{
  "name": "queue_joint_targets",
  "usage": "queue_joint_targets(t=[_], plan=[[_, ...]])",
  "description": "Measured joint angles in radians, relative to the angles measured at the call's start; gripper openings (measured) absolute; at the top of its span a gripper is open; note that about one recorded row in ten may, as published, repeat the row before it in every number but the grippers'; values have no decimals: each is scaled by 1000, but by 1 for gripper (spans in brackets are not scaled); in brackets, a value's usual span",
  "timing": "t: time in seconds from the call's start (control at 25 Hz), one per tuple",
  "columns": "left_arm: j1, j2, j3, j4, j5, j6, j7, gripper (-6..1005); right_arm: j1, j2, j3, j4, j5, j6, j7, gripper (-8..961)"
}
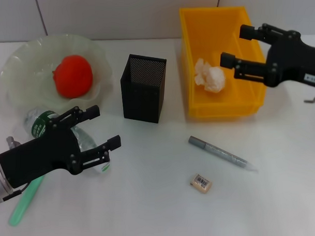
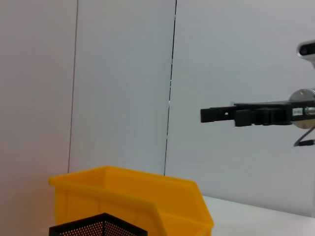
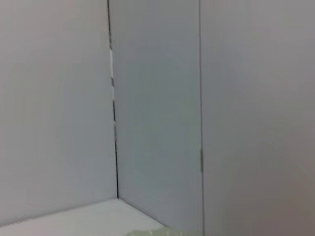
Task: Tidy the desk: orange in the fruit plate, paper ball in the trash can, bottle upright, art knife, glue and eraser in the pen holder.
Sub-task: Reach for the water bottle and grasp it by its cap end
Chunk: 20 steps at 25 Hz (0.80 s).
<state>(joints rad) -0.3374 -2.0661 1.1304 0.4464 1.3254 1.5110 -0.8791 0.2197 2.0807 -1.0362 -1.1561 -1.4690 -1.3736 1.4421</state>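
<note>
The left hand [image 1: 102, 127], nearest the camera, hovers with fingers spread over the bottle [image 1: 43, 122], which lies on its side on the white desk [image 1: 154, 211], long axis running from near the fruit plate [image 1: 24, 67] toward the front. The orange [image 1: 72, 76] sits in that plate. The right hand [image 1: 233, 47] hangs spread above the trash can [image 1: 202, 26], where the paper ball [image 1: 210, 76] lies. The eraser [image 1: 201, 182] lies flat near a grey pen-like tool [image 1: 218, 153], both in front of the pen holder [image 1: 143, 89]. Pale wall panels stand behind.
</note>
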Motion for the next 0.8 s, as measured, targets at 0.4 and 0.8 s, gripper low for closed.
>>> queue_joint_targets(t=[0.4, 0.8], plan=[[-17, -2, 0, -6, 0, -15, 2, 776, -31, -1, 126, 301, 215, -164, -363, 823], [-23, -5, 3, -8, 0, -39, 3, 774, -36, -2, 225, 596, 271, -247, -631, 822]])
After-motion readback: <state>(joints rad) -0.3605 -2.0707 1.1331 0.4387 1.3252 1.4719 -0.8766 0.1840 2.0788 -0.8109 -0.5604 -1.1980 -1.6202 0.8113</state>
